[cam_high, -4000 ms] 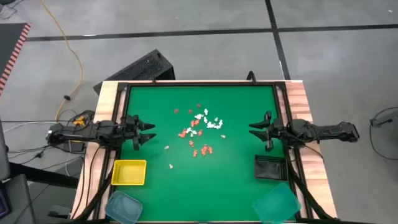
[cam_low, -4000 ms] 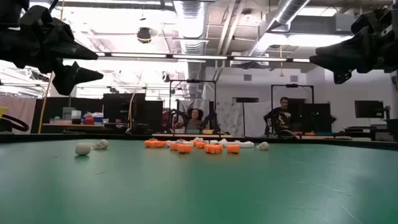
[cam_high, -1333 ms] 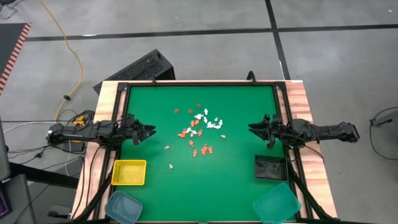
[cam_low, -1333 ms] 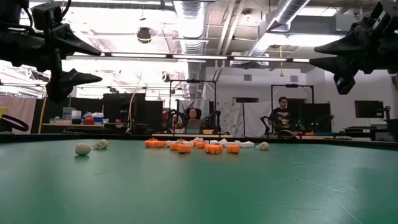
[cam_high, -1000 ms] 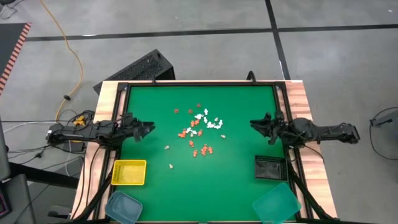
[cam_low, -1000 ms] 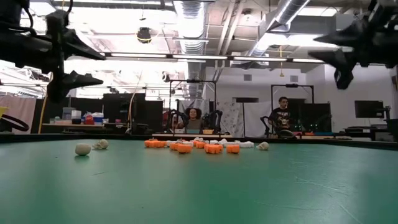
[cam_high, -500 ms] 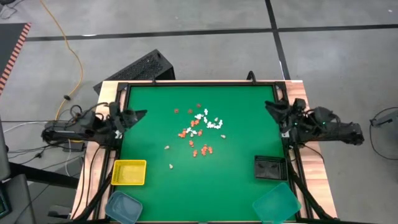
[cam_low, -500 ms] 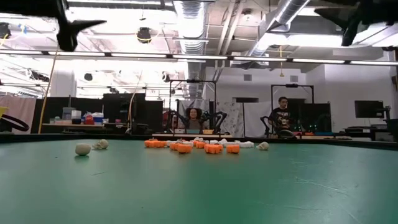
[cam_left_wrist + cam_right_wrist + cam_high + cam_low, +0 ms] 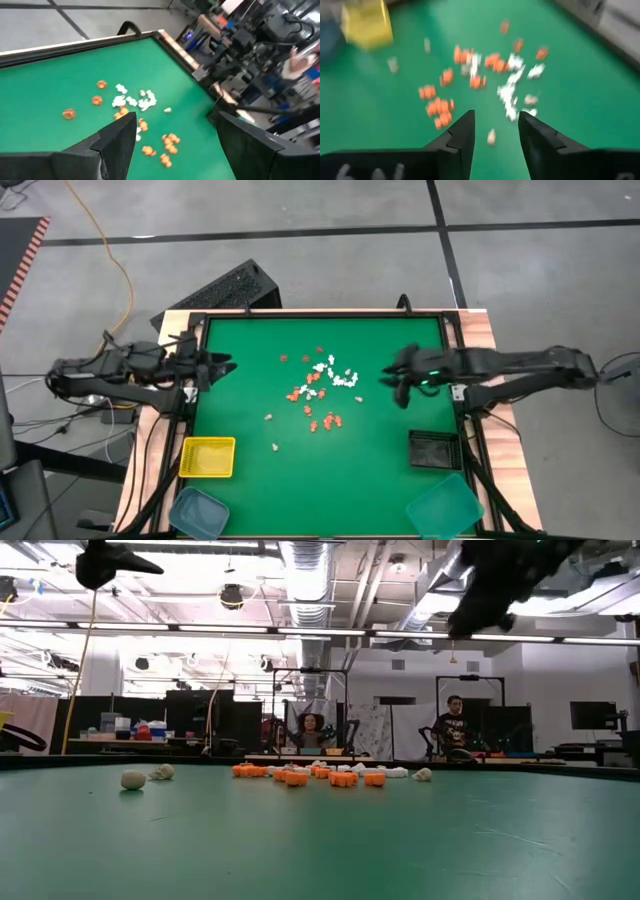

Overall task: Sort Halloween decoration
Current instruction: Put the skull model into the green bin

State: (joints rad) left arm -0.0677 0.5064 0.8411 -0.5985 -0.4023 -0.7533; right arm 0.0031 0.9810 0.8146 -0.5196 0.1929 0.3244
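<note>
Approach step: right gripper [image 9: 398, 383] near trinket cluster [image 9: 322, 388], fingers parted, empty. Left gripper [image 9: 222, 366] wide open, empty, at table edge. Next: descent onto one trinket, precise pinch required.

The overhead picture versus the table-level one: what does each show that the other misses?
Only the high view shows the yellow tray, the black tray, two teal trays and both whole arms, with the right gripper reaching over the mat toward the trinkets and the left gripper at the mat's left edge. Only the low view shows the room behind, with two people. Both show the orange and white trinkets scattered on the green mat.
</note>
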